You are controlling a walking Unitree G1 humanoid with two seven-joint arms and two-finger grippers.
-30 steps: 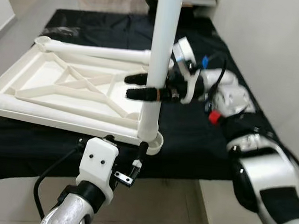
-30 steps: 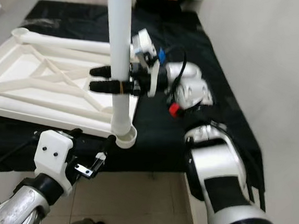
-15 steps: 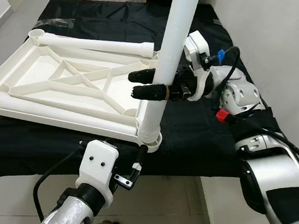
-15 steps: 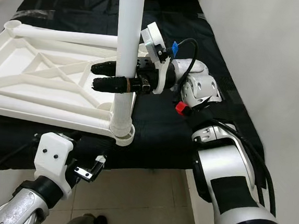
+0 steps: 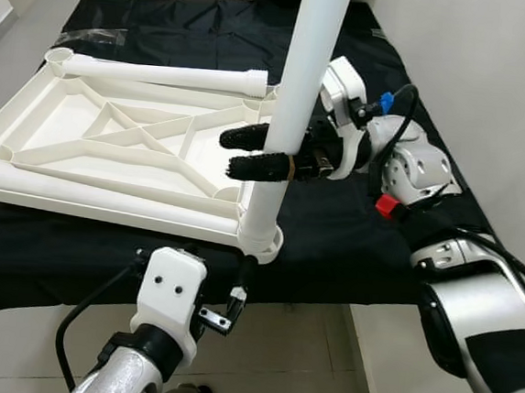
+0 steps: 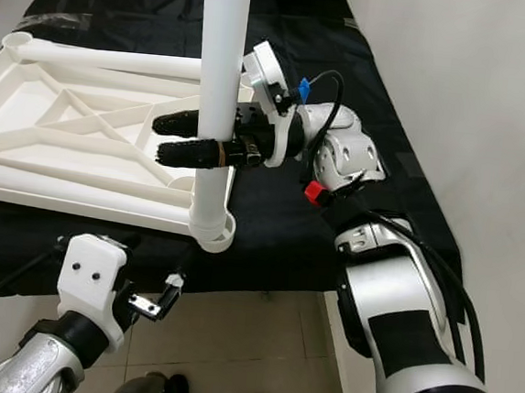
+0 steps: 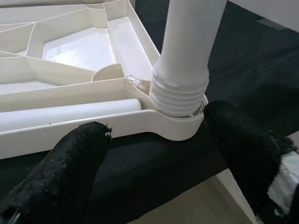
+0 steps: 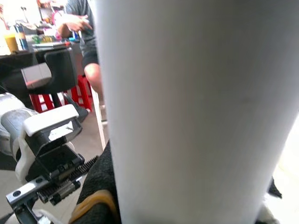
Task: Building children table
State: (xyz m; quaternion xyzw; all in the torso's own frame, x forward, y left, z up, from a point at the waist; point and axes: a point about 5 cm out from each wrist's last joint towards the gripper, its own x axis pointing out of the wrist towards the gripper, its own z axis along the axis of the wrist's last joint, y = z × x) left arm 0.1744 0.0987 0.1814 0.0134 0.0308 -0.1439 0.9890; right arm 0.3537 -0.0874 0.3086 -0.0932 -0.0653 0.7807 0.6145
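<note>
A white children's table top lies upside down on a black-covered table. One white leg stands upright in the front right corner socket, its threaded end seated in the socket. My right gripper is shut on this leg about halfway up, a finger on each side. Below the table's front edge my left gripper is open, its fingers spread to either side of the socket without touching it. Two more legs lie on the top, one along the far edge, one along the near edge.
The black cloth hangs over the table's front edge above a tiled floor. A white wall runs close on the right. A strip of clear tape is stuck to the cloth at the far left. A person sits by red stools.
The whole picture has shifted, so the camera moved. My right gripper stays shut on the upright leg in its socket, and my left gripper keeps its place below the edge.
</note>
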